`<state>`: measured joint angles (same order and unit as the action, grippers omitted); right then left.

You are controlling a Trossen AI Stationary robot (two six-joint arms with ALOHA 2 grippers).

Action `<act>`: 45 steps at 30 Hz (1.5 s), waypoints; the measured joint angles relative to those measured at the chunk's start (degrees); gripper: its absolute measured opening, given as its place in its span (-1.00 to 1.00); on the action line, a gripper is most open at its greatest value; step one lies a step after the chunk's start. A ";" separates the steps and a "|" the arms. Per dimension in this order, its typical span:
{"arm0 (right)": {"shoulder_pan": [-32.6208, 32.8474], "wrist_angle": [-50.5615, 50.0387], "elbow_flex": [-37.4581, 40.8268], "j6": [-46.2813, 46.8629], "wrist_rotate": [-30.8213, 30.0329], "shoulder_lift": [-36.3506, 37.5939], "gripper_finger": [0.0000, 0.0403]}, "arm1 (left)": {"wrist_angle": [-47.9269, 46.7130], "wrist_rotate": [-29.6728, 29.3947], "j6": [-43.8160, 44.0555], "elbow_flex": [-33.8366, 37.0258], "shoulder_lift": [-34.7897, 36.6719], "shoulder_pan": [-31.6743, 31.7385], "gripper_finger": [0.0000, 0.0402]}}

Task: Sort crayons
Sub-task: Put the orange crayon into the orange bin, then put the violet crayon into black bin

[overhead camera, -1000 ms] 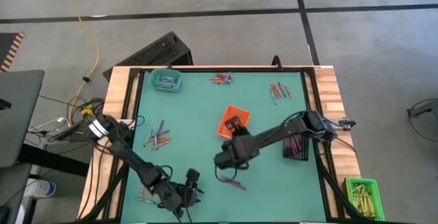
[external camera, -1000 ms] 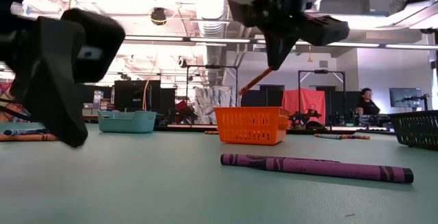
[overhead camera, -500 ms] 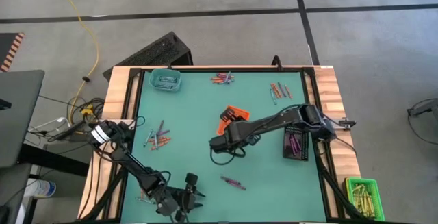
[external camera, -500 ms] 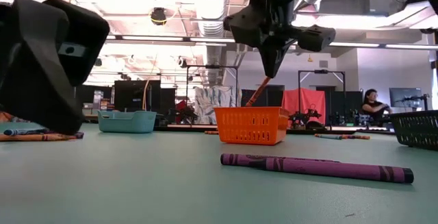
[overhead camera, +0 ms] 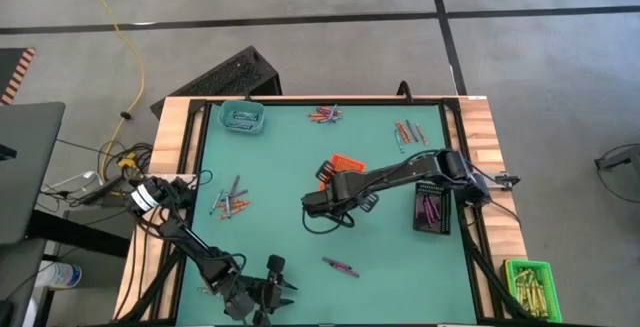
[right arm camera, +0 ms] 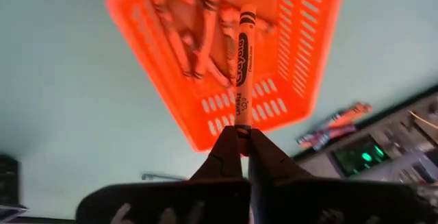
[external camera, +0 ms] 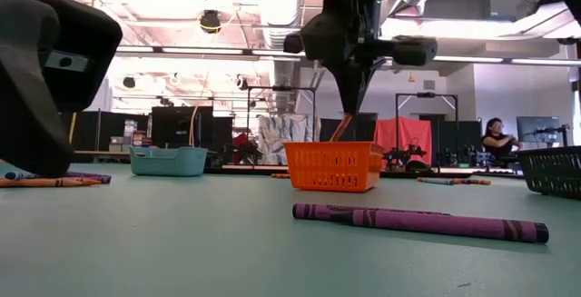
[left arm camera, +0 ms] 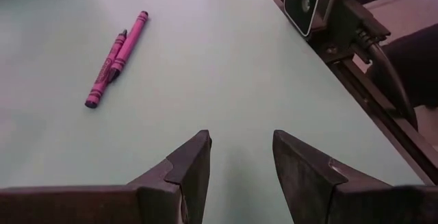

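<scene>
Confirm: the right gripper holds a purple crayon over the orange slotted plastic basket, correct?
Not quite: the crayon is orange, not purple, as the right wrist view shows. The right gripper does hold it over the orange slotted plastic basket.

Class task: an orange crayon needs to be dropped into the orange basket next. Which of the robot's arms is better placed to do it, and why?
The right arm. Its gripper is shut on an orange crayon directly above the orange basket, which already holds orange crayons. The left gripper hovers open and empty near the table's front edge, far from the basket.
</scene>
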<state>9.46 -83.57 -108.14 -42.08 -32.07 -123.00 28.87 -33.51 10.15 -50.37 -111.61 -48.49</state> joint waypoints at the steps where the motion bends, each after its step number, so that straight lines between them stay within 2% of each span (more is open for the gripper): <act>1: -0.24 0.01 0.00 -0.02 1.19 0.00 -0.95 | 0.00 0.00 0.00 0.02 0.00 0.00 -0.26; 3: -0.85 0.08 0.00 -0.05 3.42 -0.01 -0.87 | 0.01 -0.13 0.07 0.02 0.00 0.00 -0.26; 6: -1.63 0.29 0.00 0.00 3.60 -0.04 -0.68 | -0.01 -0.20 0.32 0.01 0.00 0.02 -0.26; 13: -2.13 0.28 0.00 3.26 -6.77 -0.04 -0.29 | -0.03 -0.19 0.86 0.02 0.00 -0.11 -0.26; 17: -1.10 -1.07 0.00 8.97 -12.26 -0.04 -0.25 | -1.10 -0.94 0.71 0.01 0.00 -0.10 -0.26; 24: 5.15 -6.49 0.01 26.48 -12.81 -0.04 -0.32 | -2.51 -3.34 -3.46 0.02 0.00 0.86 -0.26; 30: 14.51 -6.27 0.02 47.46 -3.75 0.38 -0.37 | -2.08 -3.20 -9.39 0.02 0.00 4.52 -0.26; 37: 25.03 -4.25 0.00 69.68 9.97 0.39 -0.38 | 1.12 5.89 -15.27 0.00 0.00 11.63 -0.26; 45: 36.40 -0.20 0.00 90.59 11.76 0.42 -0.38 | 3.00 16.29 -16.73 0.00 0.00 20.20 -0.26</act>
<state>45.86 -83.77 -108.14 48.51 -20.31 -122.58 31.86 -17.22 -6.58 -50.37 -111.61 -28.28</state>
